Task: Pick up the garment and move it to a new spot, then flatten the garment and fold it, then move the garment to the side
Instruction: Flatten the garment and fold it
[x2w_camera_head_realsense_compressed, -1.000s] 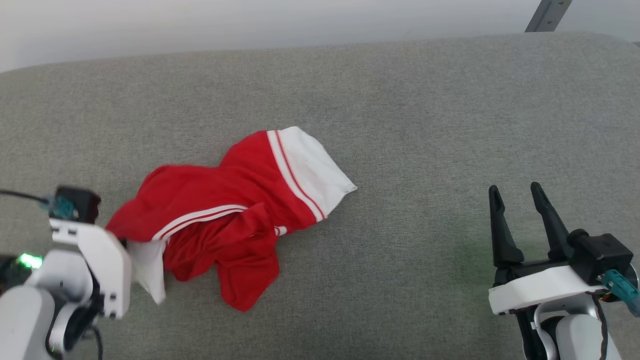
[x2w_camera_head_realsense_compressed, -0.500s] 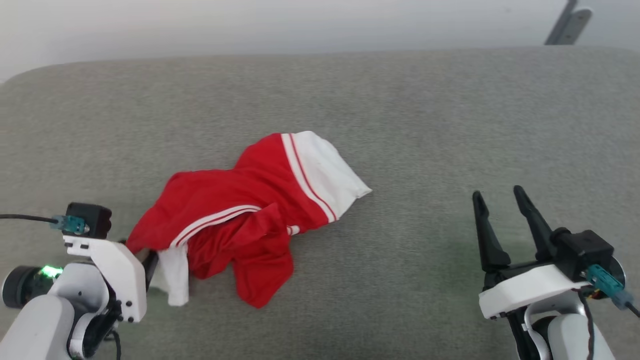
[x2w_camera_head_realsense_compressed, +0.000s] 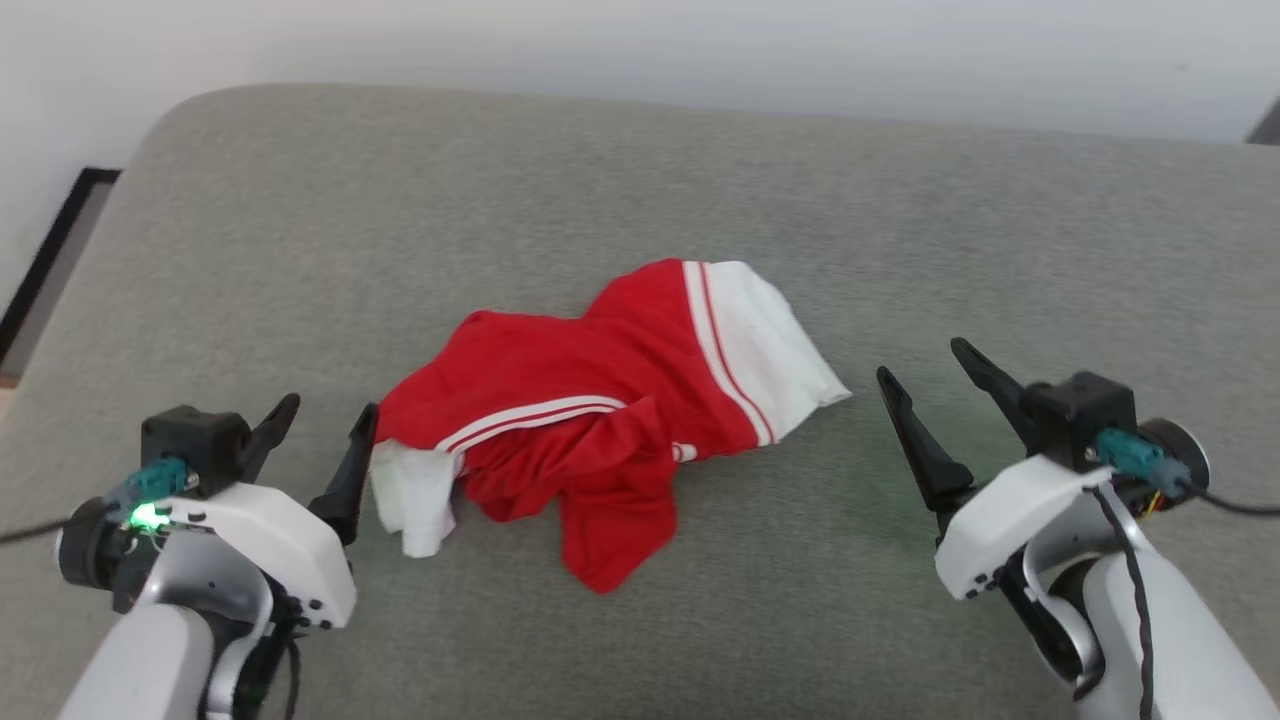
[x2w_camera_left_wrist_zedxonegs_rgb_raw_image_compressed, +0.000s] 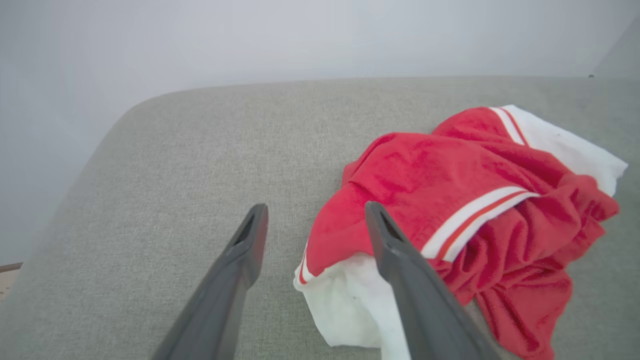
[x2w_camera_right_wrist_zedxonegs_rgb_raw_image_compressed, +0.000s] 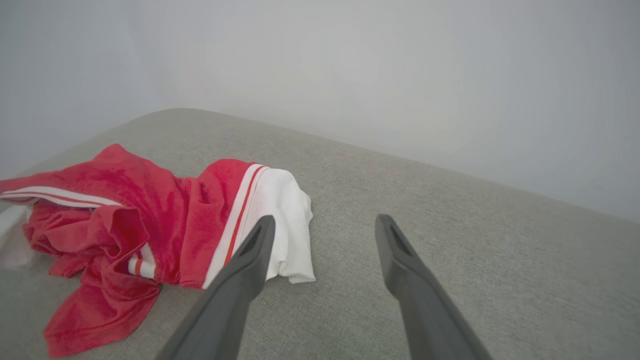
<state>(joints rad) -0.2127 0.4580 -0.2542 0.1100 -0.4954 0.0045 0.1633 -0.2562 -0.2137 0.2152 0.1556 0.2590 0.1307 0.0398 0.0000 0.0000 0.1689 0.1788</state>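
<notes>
Two pincers stand apart and empty on either side of the garment (x2w_camera_head_realsense_compressed: 600, 420), which lies in a crumpled heap about the middle of the grey cushion (x2w_camera_head_realsense_compressed: 640, 180), well clear of its far edge and its left edge. The left pincer (x2w_camera_head_realsense_compressed: 330, 405) has its fingers spread, and the inner finger sits right at the garment's left end, where a white piece (x2w_camera_head_realsense_compressed: 415, 495) hangs out from under the red; whether it touches the cloth cannot be told. The right pincer (x2w_camera_head_realsense_compressed: 920, 358) is also spread wide and sits near the garment's right end, just short of the white band (x2w_camera_head_realsense_compressed: 775, 350) with its thin stripes, with bare cushion between them.

As a judgement, the work is at an early stage. Whether the garment now lies in its new spot cannot be read from these views. It has plainly not been flattened: the red cloth is bunched, one striped trim crosses the top of the heap, and a loose red flap (x2w_camera_head_realsense_compressed: 610, 540) trails toward the near edge. No fold has been made, and nothing has gone to the side. Spreading, folding and the last move all remain.
</notes>
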